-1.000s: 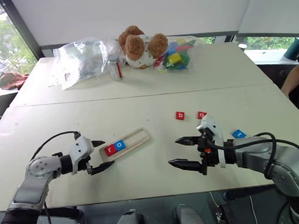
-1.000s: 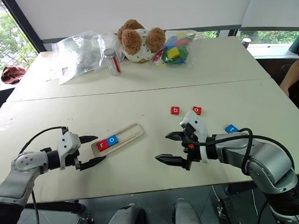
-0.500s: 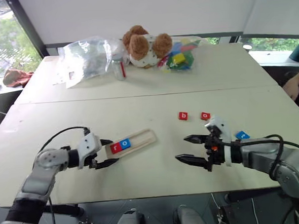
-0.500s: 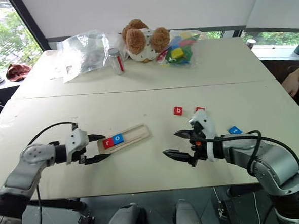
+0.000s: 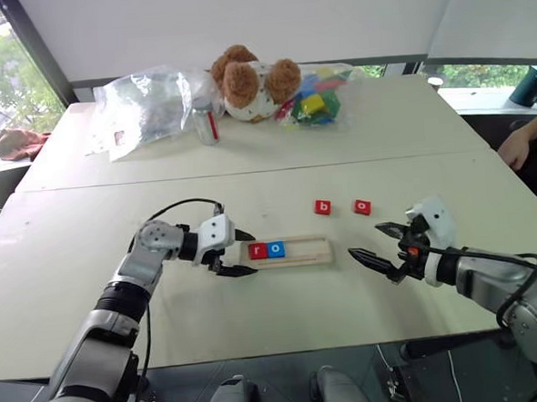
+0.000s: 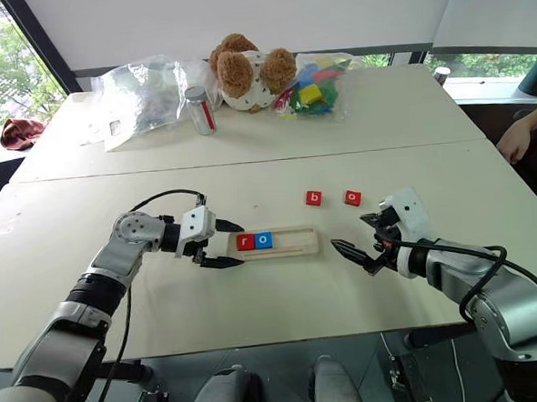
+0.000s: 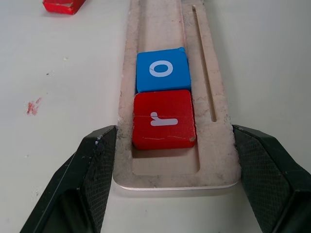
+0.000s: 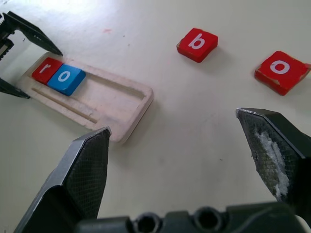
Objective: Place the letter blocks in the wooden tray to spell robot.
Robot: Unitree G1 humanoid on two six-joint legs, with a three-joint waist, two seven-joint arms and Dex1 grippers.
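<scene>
Since the earlier frame, we see the wooden tray (image 5: pixel 285 252) turned from a slant to lie square across the table, and the left gripper (image 5: pixel 232 253) moved to its near end. The left gripper's fingers (image 7: pixel 95 167) are opening around the tray end. The right gripper (image 5: pixel 381 245) hangs wide, holding nothing. The tray holds red "r" (image 7: pixel 163 119) and blue "o" (image 7: pixel 162 69); red "b" (image 8: pixel 197 44) and red "o" (image 8: pixel 281 71) lie loose beyond. We cannot locate the fifth tile.
</scene>
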